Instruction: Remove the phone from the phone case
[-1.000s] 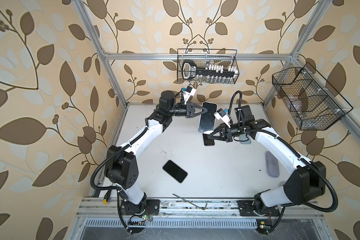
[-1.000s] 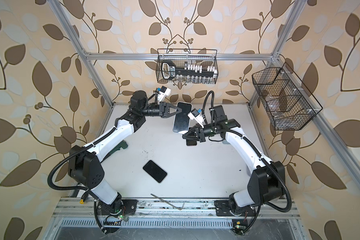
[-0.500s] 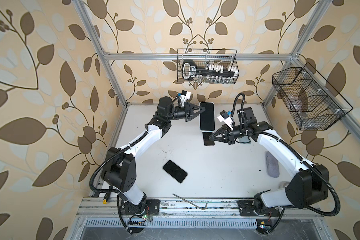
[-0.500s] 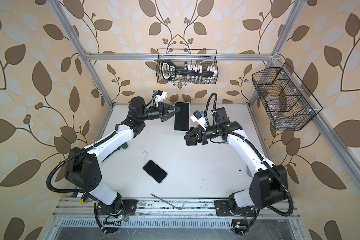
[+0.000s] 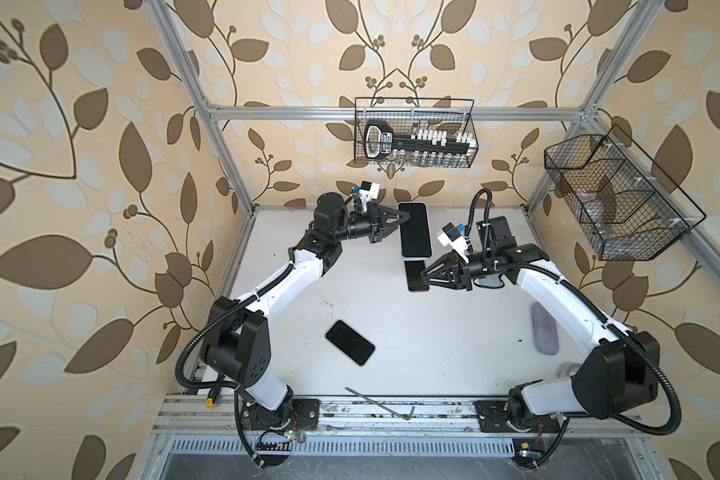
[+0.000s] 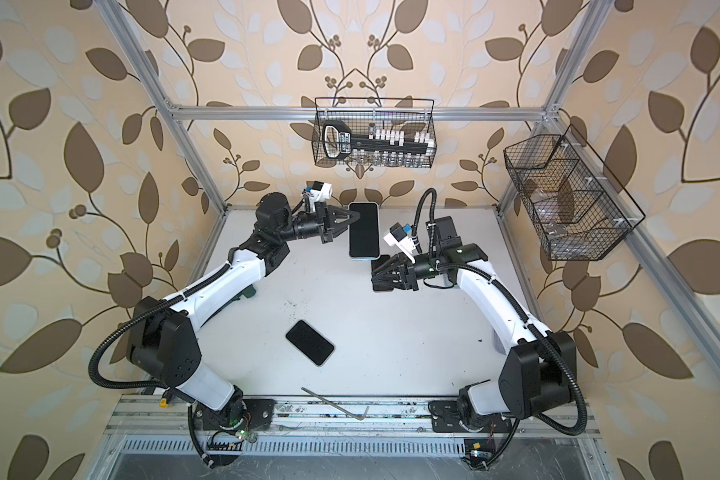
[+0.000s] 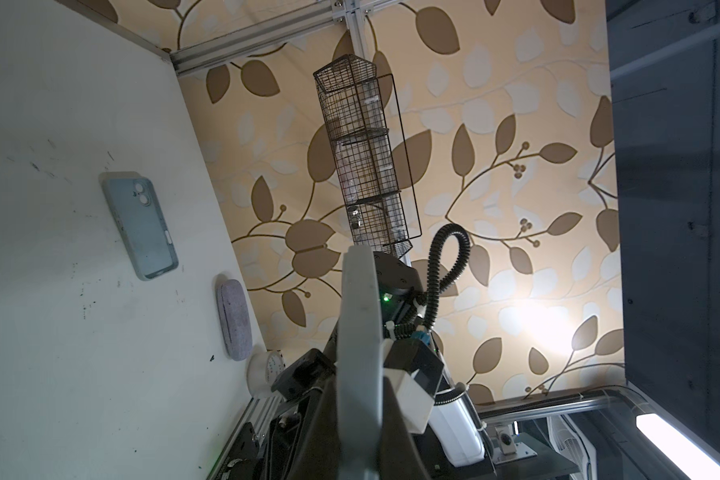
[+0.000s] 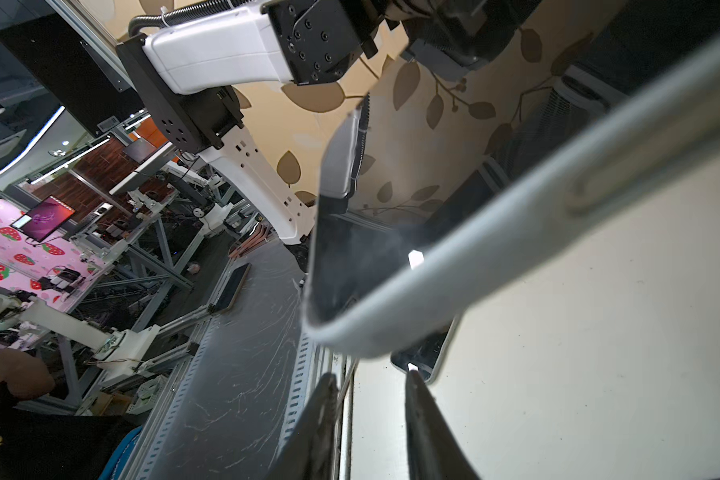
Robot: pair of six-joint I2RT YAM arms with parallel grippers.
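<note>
The phone (image 5: 414, 230) (image 6: 364, 235), dark screen up in its pale blue phone case (image 8: 474, 266), hangs in the air near the back wall. My left gripper (image 5: 406, 215) (image 6: 352, 218) is shut on its long left edge. In the left wrist view the cased phone (image 7: 358, 353) shows edge-on between the jaws. My right gripper (image 5: 424, 276) (image 6: 377, 274) (image 8: 371, 386) stands open just below the phone's near end, apart from it, with nothing between its fingers.
A bare black phone (image 5: 416, 276) (image 8: 427, 357) lies on the table under my right gripper. Another black phone (image 5: 350, 343) lies front centre. An empty pale blue case (image 7: 140, 226) and a grey pouch (image 5: 544, 328) are also on the table, and an Allen key is on the metal rail in front of it.
My right gripper has opened and drawn back from the phone's near end. The left gripper has turned the cased phone from tilted to straight.
</note>
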